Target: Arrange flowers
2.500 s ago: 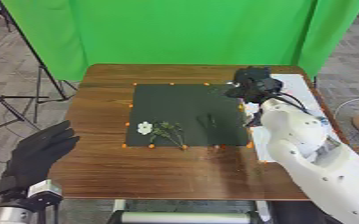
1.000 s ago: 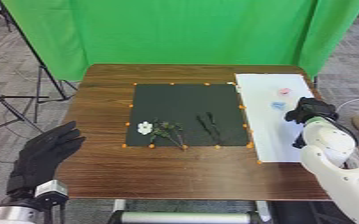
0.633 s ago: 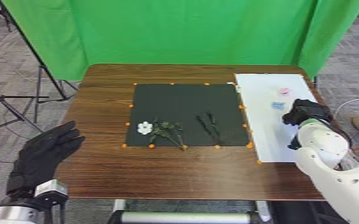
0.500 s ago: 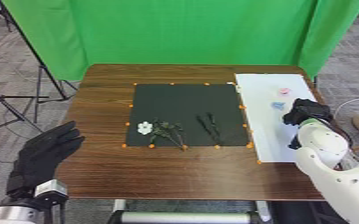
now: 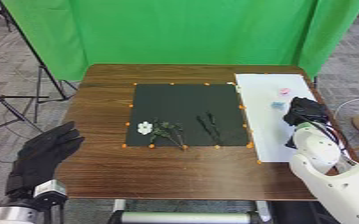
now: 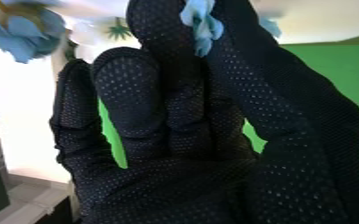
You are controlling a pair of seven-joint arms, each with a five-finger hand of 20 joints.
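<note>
Table (image 5: 175, 172) brown, wooden; green curtain (image 5: 184, 37) behind; grey floor (image 5: 349, 65) around.

Right hand (image 5: 306, 111), head view: dark and small, fingers too blurred to tell apart.
White sheet (image 5: 260, 95): partly hidden under glove and arm.
Pink flower (image 5: 285, 91): too small to make out petals.
Blue flower (image 5: 278, 105): blurred, petals too small to tell.
Dark stems (image 5: 208, 127): blurred into black mat (image 5: 171, 100).
Green sprigs (image 5: 164, 131): tangled — too small to tell one from another.
Left arm (image 5: 11, 214): cut off by the bottom edge.
Right hand (image 6: 175, 185), wrist view: cut off by picture's edges, some fingertips included.
Blue petals (image 6: 202, 27): cut off — and partly hidden by the glove.
White bloom (image 6: 88, 37): blurred, partly behind fingers.
</note>
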